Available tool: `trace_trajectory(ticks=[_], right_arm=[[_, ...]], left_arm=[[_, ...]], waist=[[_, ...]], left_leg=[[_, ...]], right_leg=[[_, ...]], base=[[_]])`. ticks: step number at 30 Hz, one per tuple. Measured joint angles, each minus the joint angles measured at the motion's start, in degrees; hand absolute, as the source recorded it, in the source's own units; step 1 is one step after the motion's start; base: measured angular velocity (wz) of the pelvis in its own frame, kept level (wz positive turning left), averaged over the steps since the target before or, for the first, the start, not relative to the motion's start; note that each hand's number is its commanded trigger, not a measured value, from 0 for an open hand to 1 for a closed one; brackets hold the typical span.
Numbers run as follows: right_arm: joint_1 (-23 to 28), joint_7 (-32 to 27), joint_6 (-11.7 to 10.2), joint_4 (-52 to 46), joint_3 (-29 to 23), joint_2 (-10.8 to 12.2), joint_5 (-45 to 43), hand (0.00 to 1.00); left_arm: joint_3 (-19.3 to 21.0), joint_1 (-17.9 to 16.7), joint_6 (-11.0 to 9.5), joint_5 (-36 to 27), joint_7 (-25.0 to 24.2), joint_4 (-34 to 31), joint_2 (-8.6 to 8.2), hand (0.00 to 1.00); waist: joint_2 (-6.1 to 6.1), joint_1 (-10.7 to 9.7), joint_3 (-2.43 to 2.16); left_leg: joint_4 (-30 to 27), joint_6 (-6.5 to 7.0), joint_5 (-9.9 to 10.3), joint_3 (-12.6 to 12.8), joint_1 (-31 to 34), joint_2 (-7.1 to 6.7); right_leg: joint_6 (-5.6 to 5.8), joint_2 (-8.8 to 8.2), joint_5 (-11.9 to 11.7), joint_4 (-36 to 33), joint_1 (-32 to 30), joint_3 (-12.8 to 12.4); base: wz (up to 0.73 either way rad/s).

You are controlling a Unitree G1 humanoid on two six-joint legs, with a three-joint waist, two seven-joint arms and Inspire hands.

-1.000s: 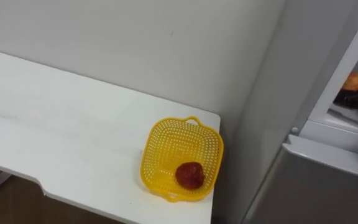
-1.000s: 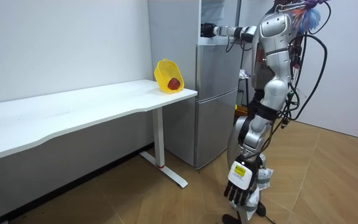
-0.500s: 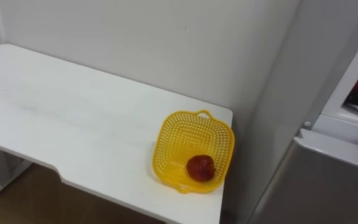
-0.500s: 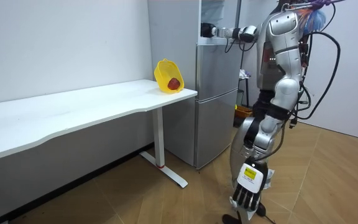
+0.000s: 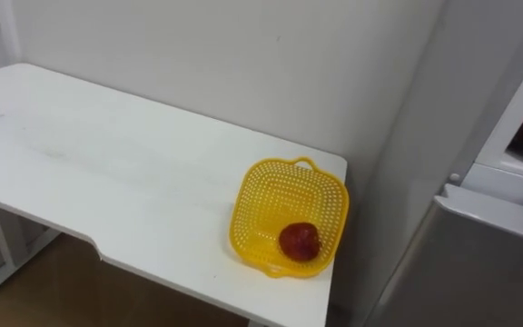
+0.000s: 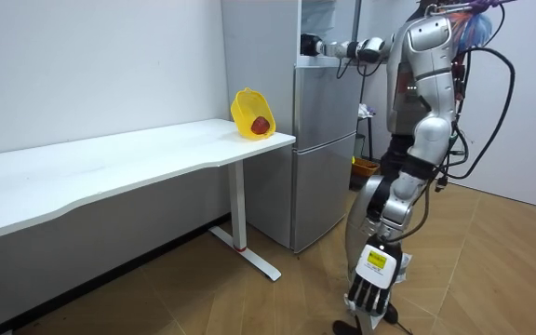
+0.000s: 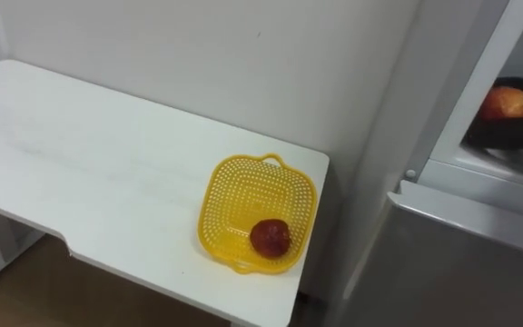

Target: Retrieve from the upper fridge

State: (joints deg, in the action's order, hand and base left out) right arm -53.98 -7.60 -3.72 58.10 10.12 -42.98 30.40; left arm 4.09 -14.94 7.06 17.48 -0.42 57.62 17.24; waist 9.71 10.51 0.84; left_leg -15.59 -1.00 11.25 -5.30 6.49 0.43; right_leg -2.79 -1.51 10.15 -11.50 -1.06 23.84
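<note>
- Orange-red round fruit (image 7: 508,102), the item to fetch: inside the open upper compartment of the tall grey fridge (image 7: 452,263), resting on a dark form of unclear nature.
- Right hand (image 6: 311,44): at that compartment's opening, arm stretched level. Whether its fingers are spread or closed round the fruit cannot be told.
- Left hand (image 6: 368,290): hanging low beside the leg, fingers loosely straight, empty.
- Yellow perforated plastic basket (image 7: 243,195): on the end of the white table (image 7: 80,154) nearest the fridge, holding a dark red round fruit (image 7: 270,236).
- Risk on withdrawal: a loose hold on a smooth round fruit could let it roll free and drop, and the arm could catch the compartment's edge.
- Risk at delivery: the basket sits near the table's corner, so a heavy placement could tip it.
</note>
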Motion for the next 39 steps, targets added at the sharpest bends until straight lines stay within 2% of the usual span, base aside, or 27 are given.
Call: trace_trajectory(ticks=[3, 7, 12, 14, 18, 21, 22, 24, 26, 27, 29, 30, 32, 33, 35, 38, 39], right_arm=[[-0.02, -0.29, -0.01, -0.02, 0.00, -0.03, -0.20, 1.00], [-0.04, -1.18, 0.01, -0.04, 1.17, -0.19, 0.02, 1.00], [-0.05, -2.29, -0.09, -0.28, 2.54, -0.65, -0.72, 1.00], [-0.06, -2.66, 0.04, -0.49, 2.59, -0.68, -0.53, 1.00], [-0.05, -2.76, 1.52, -2.49, 2.13, -0.68, 0.06, 1.00], [-0.01, -2.58, 2.81, -5.82, 2.08, -0.66, 1.27, 1.00], [0.24, -2.63, 3.46, -7.78, 2.00, -0.67, 1.81, 1.00], [1.88, -3.22, 4.21, -12.58, 1.29, -0.64, 1.44, 1.00], [6.79, -4.03, 4.35, -21.84, -1.33, -0.57, -1.36, 1.00], [8.37, -4.17, 4.39, -24.37, -1.99, -0.49, -2.12, 1.00], [15.92, -5.40, 4.45, -35.99, -7.14, 2.56, -4.21, 1.00], [18.09, -6.15, 4.45, -39.10, -8.05, 3.28, -4.68, 1.00], [27.50, -7.90, 4.06, -51.60, -11.01, 5.88, -7.02, 1.00], [29.30, -8.12, 3.83, -53.88, -11.36, 6.67, -7.47, 1.00], [33.86, -9.23, 3.73, -61.11, -12.94, 10.86, -12.65, 1.00], [37.73, -10.86, 3.10, -67.67, -14.04, 14.27, -16.40, 1.00], [38.36, -11.22, 2.77, -68.51, -14.08, 14.55, -17.03, 1.00]], left_arm=[[0.00, 0.01, -0.04, -0.02, 0.03, -0.03, 0.01, 0.00], [0.11, 0.07, -0.15, -0.02, 0.24, 0.25, 0.11, 0.00], [0.04, 0.05, -0.17, -0.03, 0.21, 0.50, 0.12, 0.00], [0.17, 0.08, -0.17, 0.13, 0.15, 0.47, 0.14, 0.00], [0.19, 0.01, -0.16, 0.16, -0.25, 0.48, 0.14, 0.00], [0.27, 0.27, -0.15, 0.13, -0.29, 0.49, 0.12, 0.00], [0.27, 0.24, -0.30, 0.06, -0.29, 0.43, 0.12, 0.00], [0.39, 0.15, -0.49, 0.05, -0.18, 0.25, 0.03, 0.00], [0.68, 0.14, -0.97, 0.17, 0.17, 0.24, -0.26, 0.00], [0.94, 0.07, -1.07, 0.22, 0.31, 0.11, -0.38, 0.00], [2.96, -0.57, -1.35, 0.17, 1.15, -0.34, -1.27, 0.00], [3.17, -0.57, -1.36, 0.16, 1.41, -0.33, -1.52, 0.00], [3.46, -0.82, -2.51, 0.05, 2.85, -0.13, -2.62, 0.00], [3.41, -0.84, -2.76, 0.05, 3.10, 0.09, -2.90, 0.00], [3.40, -0.54, -3.65, 0.14, 3.73, 1.01, -4.45, 0.00], [3.09, -0.46, -4.61, 0.04, 3.80, 3.23, -5.71, 0.00], [2.71, -0.55, -4.61, 0.02, 3.82, 3.40, -5.72, 0.00]], waist=[[0.20, -0.01, 0.03], [0.73, 0.35, -0.22], [1.59, 0.77, -0.05], [2.15, 0.77, 0.23], [2.55, 0.40, -0.05], [2.07, -0.68, 0.15], [1.68, -1.35, 0.08], [0.80, -2.11, -0.15], [-0.68, -2.54, -0.81], [-0.96, -2.55, -0.95], [-1.90, -2.44, -1.04], [-2.07, -2.59, -0.96], [-2.77, -2.69, -0.71], [-3.01, -2.98, -0.65], [-3.75, -4.65, -0.60], [-4.56, -5.92, -0.54], [-4.63, -5.96, -0.49]], left_leg=[[0.07, -0.01, -0.01, -0.01, 0.16, 0.02], [1.01, -0.15, -0.28, 0.14, -0.34, 0.09], [2.08, -0.25, -0.80, 0.42, -1.36, 0.10], [2.37, -0.36, -0.88, 0.48, -1.43, 0.16], [2.35, -0.37, -0.87, 0.48, -1.50, 0.16], [2.29, -0.37, -0.87, 0.64, -1.57, 0.20], [2.29, -0.37, -0.87, 0.72, -1.55, 0.22], [2.45, -0.38, -0.86, 1.54, -1.77, 0.36], [3.04, -0.37, -0.87, 2.25, -2.52, 0.47], [3.28, -0.36, -0.87, 2.62, -2.96, 0.53], [4.29, -0.35, -0.89, 4.09, -5.55, 0.85], [4.34, -0.35, -0.88, 4.55, -6.21, 0.92], [4.28, -0.35, -0.86, 5.45, -8.34, 1.01], [4.33, -0.35, -0.86, 5.75, -8.73, 1.02], [4.48, -0.35, -0.85, 8.28, -9.61, 1.20], [4.95, -0.35, -0.83, 8.87, -10.71, 1.12], [4.97, -0.35, -0.83, 9.18, -10.96, 1.18]], right_leg=[[-0.02, -0.16, -0.01, 0.39, -0.06, -0.05], [-0.09, -0.03, -0.11, 0.77, 0.01, -0.14], [-0.16, -0.26, 0.07, 0.71, 0.33, -0.24], [-0.23, -0.17, 0.15, 0.74, 0.23, -0.60], [-0.24, -0.08, 0.16, 0.82, -0.02, -0.91], [-0.26, -0.04, 0.12, 0.80, 0.03, -1.11], [-0.26, -0.04, 0.11, 0.80, 0.01, -1.15], [-0.26, -0.04, 0.11, 0.74, 0.00, -1.52], [-0.25, -0.05, 0.11, 0.70, 0.10, -2.03], [-0.24, -0.03, 0.11, 0.69, 0.26, -2.33], [-0.22, 0.29, 0.13, 0.84, 1.74, -3.89], [-0.21, 0.36, 0.14, 0.89, 2.21, -4.30], [-0.14, 0.42, 0.18, 1.03, 4.12, -4.85], [-0.02, 0.36, 0.25, 0.92, 4.38, -4.91], [-0.01, 0.36, 0.40, 0.88, 4.74, -6.13], [-0.16, 0.38, 0.66, 0.75, 5.11, -7.48], [-0.16, 0.43, 0.66, 0.69, 5.23, -7.82]], base=[[0.00], [-0.02], [-0.01], [0.00], [0.00], [0.00], [0.00], [-0.10], [-0.18], [-0.26], [-0.34], [-0.33], [-0.24], [-0.12], [-0.20], [-0.21], [-0.20]])
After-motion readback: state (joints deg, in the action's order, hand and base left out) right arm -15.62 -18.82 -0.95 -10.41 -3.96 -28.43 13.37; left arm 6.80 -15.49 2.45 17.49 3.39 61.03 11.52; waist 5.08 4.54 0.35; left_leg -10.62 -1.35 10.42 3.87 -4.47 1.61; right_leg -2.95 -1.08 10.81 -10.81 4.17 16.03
